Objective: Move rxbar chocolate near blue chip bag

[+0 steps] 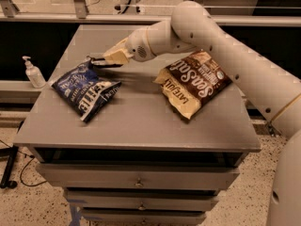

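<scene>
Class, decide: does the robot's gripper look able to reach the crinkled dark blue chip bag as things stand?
Probably yes: the gripper is at the far edge of the crinkled dark blue chip bag, with nothing between them.

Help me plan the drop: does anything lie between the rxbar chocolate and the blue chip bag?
Nothing visible does. The claw holds the rxbar chocolate right by the far edge of the blue chip bag.
</scene>
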